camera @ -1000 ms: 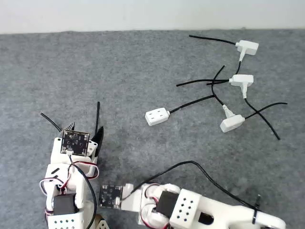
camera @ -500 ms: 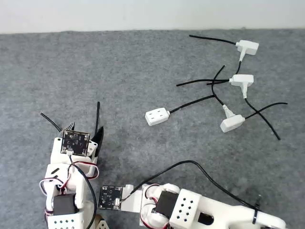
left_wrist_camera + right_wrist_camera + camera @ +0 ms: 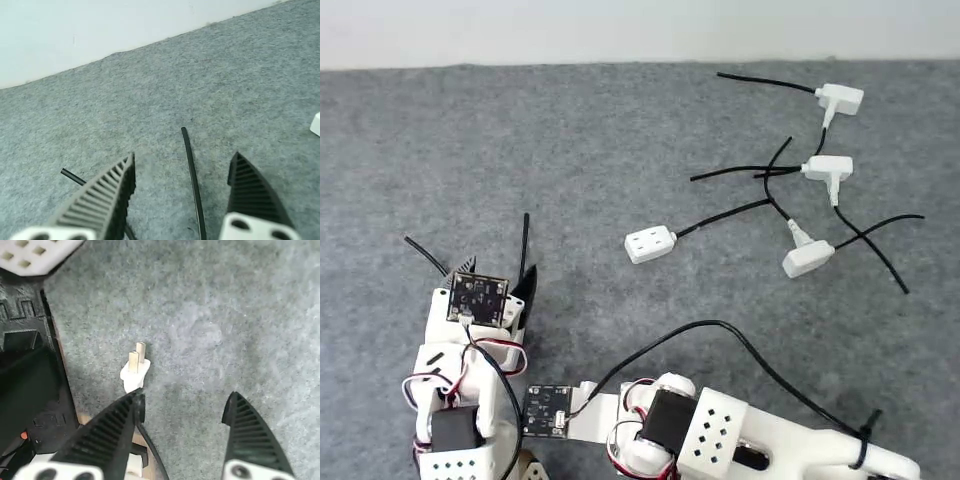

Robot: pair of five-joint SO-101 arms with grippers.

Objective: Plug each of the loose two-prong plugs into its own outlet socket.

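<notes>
Grey carpet [image 3: 620,150] covers the table, meeting a pale wall at 12 o'clock in the high view. The right arm [image 3: 740,445], the bulkiest thing, lies along the edge from 5 o'clock towards 6, its wrist aimed at the left arm's base. The left arm [image 3: 470,400] stands at 7 o'clock, pointing towards 12. The right gripper [image 3: 185,397] is released, its jaws spread wide above the carpet with nothing between them. The left gripper [image 3: 184,157] is likewise released, jaws apart on either side of a black cord end [image 3: 192,175] that lies on the carpet without touching them. A free white outlet socket [image 3: 650,244] sits just right of centre, its cord running off towards 2 o'clock. Three more white connector bodies [image 3: 838,98], [image 3: 827,168], [image 3: 807,258] are strung from 1 to 3 o'clock among crossing black cords; each seems to have a smaller white piece pushed into it. The loose two-prong plug [image 3: 134,371] lies on the carpet just beside the left arm's black base [image 3: 30,385], prongs bare, right by one finger [image 3: 107,432] of the right gripper.
</notes>
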